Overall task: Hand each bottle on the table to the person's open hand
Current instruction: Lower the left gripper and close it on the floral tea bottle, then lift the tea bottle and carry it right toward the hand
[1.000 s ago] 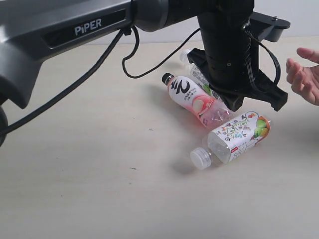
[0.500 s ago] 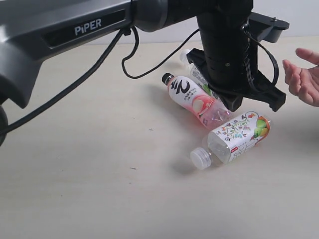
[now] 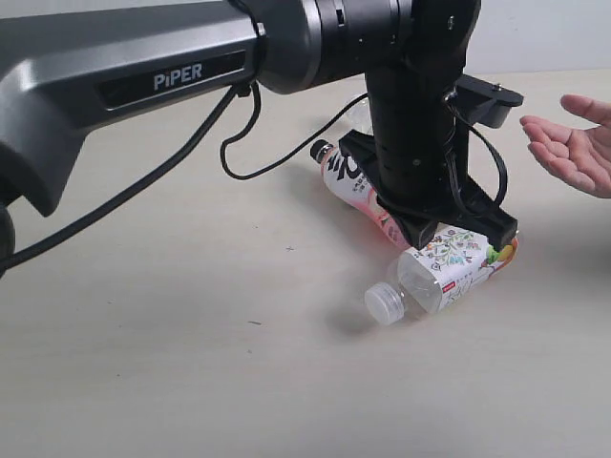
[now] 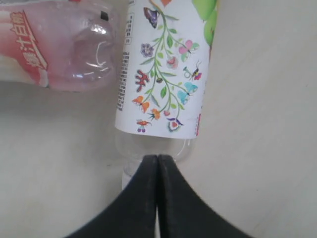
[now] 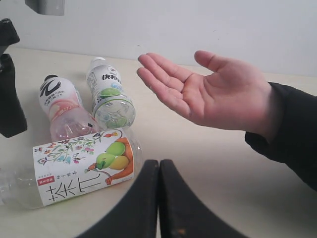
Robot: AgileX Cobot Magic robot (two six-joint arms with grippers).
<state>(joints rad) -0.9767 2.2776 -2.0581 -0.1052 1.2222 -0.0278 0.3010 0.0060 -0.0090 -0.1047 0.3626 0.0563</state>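
Compared with a second ago, my black left gripper (image 4: 157,161) is sitting lower and a bit further left in the exterior view. It's hanging right over the clear plastic bottle with the white cap and floral label (image 3: 447,270). The person's bare open hand (image 3: 569,153) is also reaching in a little further, palm turned up.

That floral bottle is lying on its side on the pale beige wood-grain table (image 3: 172,343). The exterior view is hiding the fingertips behind the wrist, but the left wrist view is showing them pressed together with nothing between, hovering over the bottle's clear neck end. It's also showing the pink base of the black-capped clear peach bottle (image 4: 69,49) just beside the floral label. Touching or not, I can't tell.

The right wrist view is giving me what the others aren't. The white-capped clear bottle with the green lime label (image 5: 110,93) is lying beside the peach one. My black right gripper (image 5: 158,166) is low over the table near the floral bottle's base, fingers pressed together on nothing.
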